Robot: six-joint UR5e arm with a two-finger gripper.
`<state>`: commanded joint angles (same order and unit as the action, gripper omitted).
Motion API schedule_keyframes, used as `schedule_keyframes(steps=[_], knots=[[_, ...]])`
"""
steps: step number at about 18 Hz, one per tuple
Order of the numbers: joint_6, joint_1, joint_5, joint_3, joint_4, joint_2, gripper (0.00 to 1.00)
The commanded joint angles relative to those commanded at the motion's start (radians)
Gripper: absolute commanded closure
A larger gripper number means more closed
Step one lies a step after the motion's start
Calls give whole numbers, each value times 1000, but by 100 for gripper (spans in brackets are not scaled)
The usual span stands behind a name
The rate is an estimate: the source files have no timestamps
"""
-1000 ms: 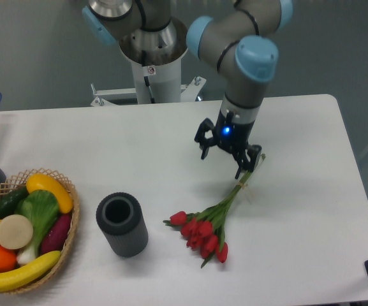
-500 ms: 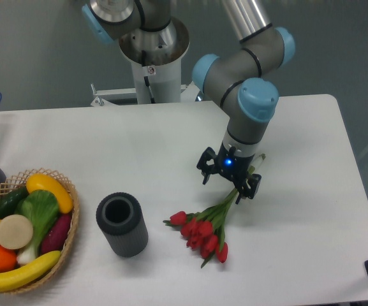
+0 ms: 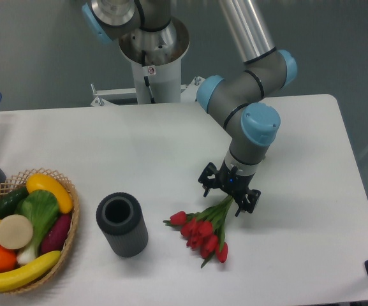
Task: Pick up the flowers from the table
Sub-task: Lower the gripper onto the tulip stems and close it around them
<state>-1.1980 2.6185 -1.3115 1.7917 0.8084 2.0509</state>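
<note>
Arm bent forward, wrist pointing down; gripper low, jaws spread apart.

Bright, even light from overhead, and the white table shows no hard glare. Only soft, faint shadows sit under the dark cylinder and gripper. Focus slightly soft throughout.

red flowers with green stems, white table, dark grey cylinder.

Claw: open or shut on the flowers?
Open: the claw fingers straddle the stems of the flowers, which lie on the table.
</note>
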Motion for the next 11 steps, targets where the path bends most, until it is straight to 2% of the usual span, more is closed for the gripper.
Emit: schedule_keyframes(steps=[11], knots=[[-2,-18,-28,-6,-3,28,0]])
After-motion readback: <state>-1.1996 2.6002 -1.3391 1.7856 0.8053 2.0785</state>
